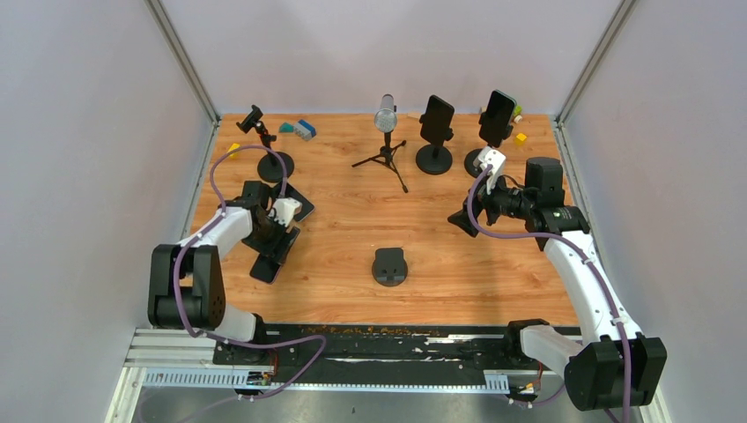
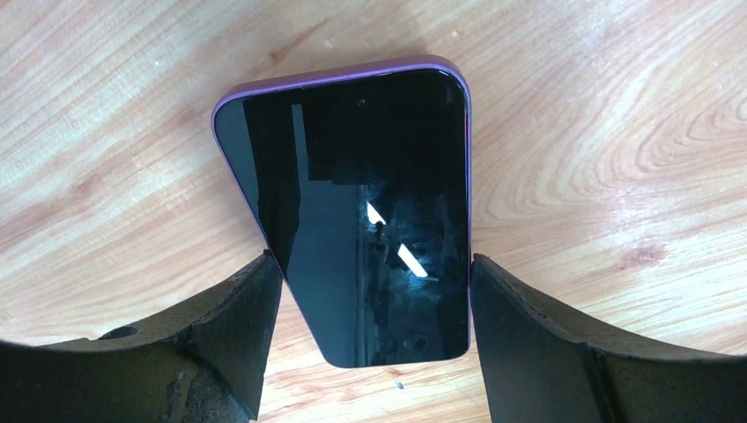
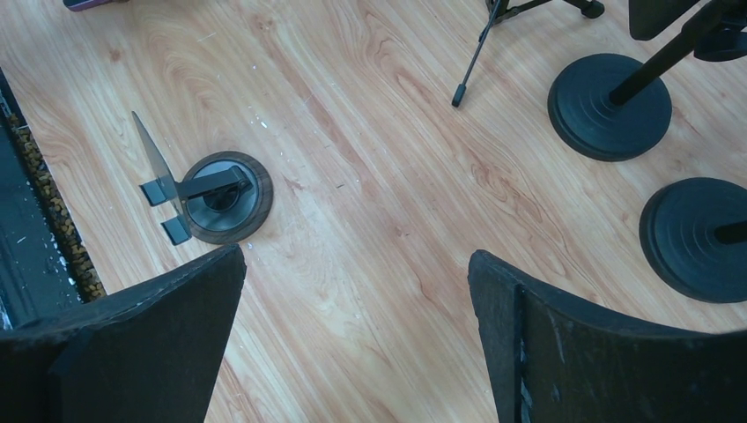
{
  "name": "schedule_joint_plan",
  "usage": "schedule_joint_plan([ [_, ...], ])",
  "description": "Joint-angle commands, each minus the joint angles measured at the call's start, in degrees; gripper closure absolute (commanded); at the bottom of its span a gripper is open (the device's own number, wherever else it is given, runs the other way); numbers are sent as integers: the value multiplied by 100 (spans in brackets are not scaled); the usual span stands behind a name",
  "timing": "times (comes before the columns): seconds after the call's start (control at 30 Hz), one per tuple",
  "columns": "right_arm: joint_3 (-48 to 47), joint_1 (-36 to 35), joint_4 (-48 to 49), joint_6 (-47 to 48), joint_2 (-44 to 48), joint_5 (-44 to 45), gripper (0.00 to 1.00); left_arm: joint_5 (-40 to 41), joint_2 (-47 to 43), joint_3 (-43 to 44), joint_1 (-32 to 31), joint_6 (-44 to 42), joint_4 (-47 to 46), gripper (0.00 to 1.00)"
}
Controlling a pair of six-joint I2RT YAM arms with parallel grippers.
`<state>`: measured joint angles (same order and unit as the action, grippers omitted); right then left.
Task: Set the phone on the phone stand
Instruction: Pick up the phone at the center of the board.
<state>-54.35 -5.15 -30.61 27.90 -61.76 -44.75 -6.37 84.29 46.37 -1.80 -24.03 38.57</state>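
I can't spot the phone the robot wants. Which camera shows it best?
Left wrist view: the phone fills it, screen up, straddled by the left gripper. From the top it's a dark shape under that gripper; the right wrist barely catches an edge.

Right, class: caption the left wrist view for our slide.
Left pincer clasping a purple-cased phone tilted screen-up above the wooden table.

The left arm point(image 1: 220, 231) reaches forward and low, its claw point(image 2: 377, 269) pointing down, both fingers point(image 2: 251, 308) set against the long sides of the phone point(image 2: 352, 176). The right arm point(image 1: 573, 256) is raised and bent inward, its claw point(image 3: 357, 264) spread wide, holding nothing.
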Motion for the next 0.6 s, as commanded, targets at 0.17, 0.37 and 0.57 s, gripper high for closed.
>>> schedule_joint_plan([
  [0.17, 48, 8, 211, -64, 152, -390, 0, 161, -746, -238, -228, -228, -340, 83],
  [0.37, 147, -6, 411, -410, 147, -795, 1, 148, -1177, -361, -505, -280, -403, 95],
  [0.57, 318, -273, 756, -680, 246, -909, 1, 120, -1518, -426, -770, -261, -411, 100],
])
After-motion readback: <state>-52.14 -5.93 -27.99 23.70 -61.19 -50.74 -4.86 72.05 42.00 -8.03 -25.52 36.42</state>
